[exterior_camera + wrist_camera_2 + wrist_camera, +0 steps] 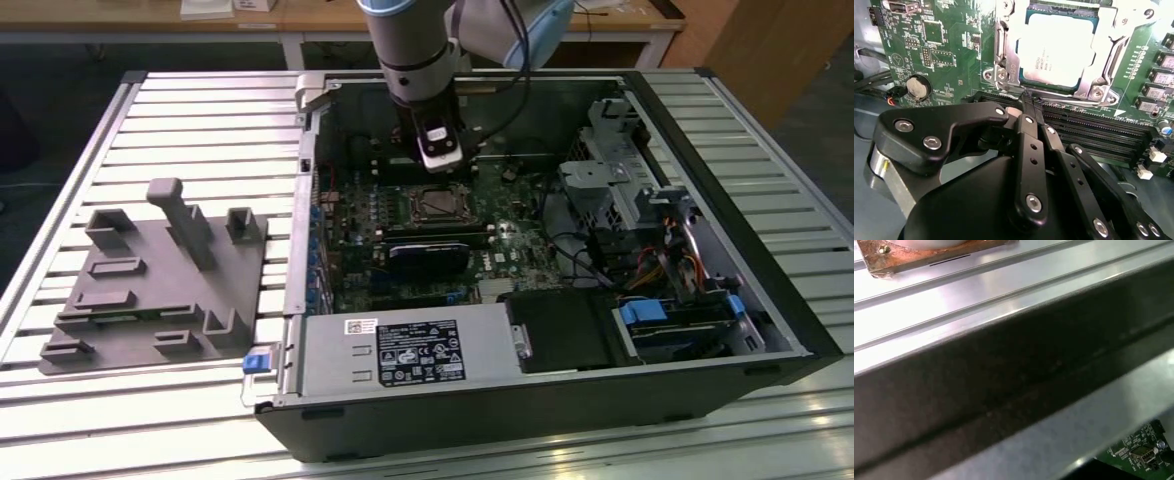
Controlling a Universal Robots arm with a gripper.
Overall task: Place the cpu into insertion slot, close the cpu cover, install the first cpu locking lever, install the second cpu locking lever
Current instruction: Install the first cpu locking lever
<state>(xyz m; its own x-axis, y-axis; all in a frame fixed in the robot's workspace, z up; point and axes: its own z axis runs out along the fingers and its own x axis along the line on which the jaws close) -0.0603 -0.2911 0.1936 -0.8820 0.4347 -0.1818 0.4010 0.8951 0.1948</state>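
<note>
The cpu (1054,50), a flat square chip with a dull silver top, lies in the insertion slot (438,205) on the green board. The cpu cover (1006,60), a thin metal frame, lies down around it, and the chip shows through its window. In the second wrist view my gripper (1029,102) is shut. Its black fingertips (1026,120) meet at the socket frame's near edge, beside a thin metal rod there. Whether they pinch that rod I cannot tell. In the exterior view the gripper (442,165) hangs just behind the slot inside the open case.
Black memory slots (1094,130) run beside the socket, and a coin battery (918,87) sits further off. The labelled power supply (400,355) and drive bays (674,320) fill the case front. A grey fixture (154,285) lies on the slatted table at the exterior view's left.
</note>
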